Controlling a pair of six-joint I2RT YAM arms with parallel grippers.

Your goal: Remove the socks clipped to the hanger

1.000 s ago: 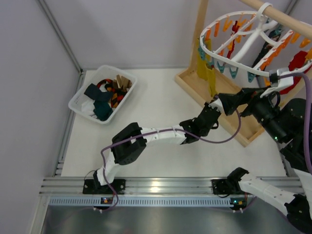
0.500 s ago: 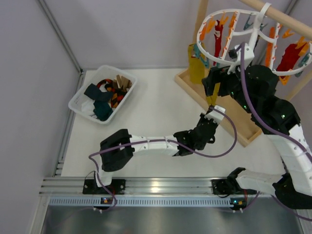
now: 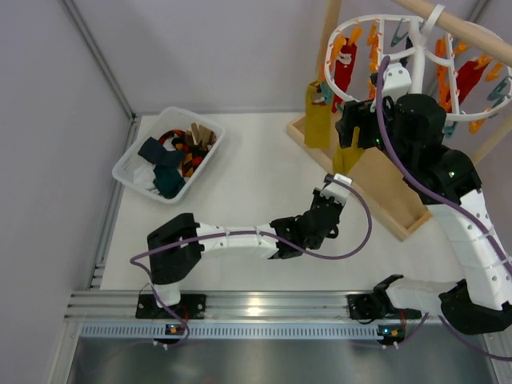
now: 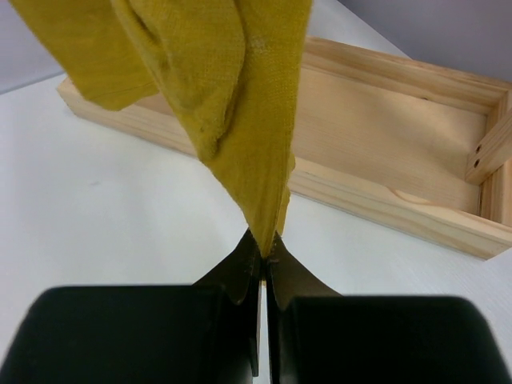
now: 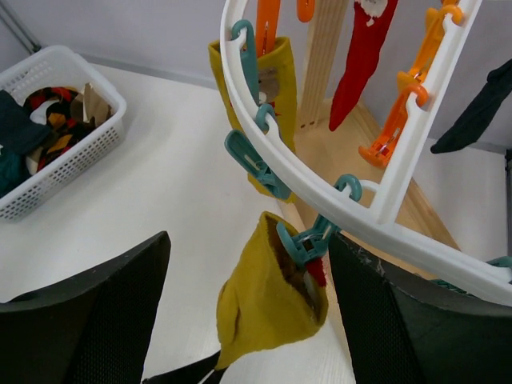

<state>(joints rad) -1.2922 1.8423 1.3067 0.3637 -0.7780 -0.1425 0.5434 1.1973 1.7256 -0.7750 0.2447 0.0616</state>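
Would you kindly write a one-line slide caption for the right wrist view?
Open right end effector straddles a mustard sock hanging from a teal clip on the white hanger.

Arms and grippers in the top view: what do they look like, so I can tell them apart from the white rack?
The left arm and right arm have white links and bulky black joints. A purple cable runs along each of them. The left gripper and right gripper are black, with broad fingers that taper to wedge tips.

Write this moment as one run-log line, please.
left gripper: shut on yellow sock tip | right gripper: open around teal clip | hanger: sock not yet released
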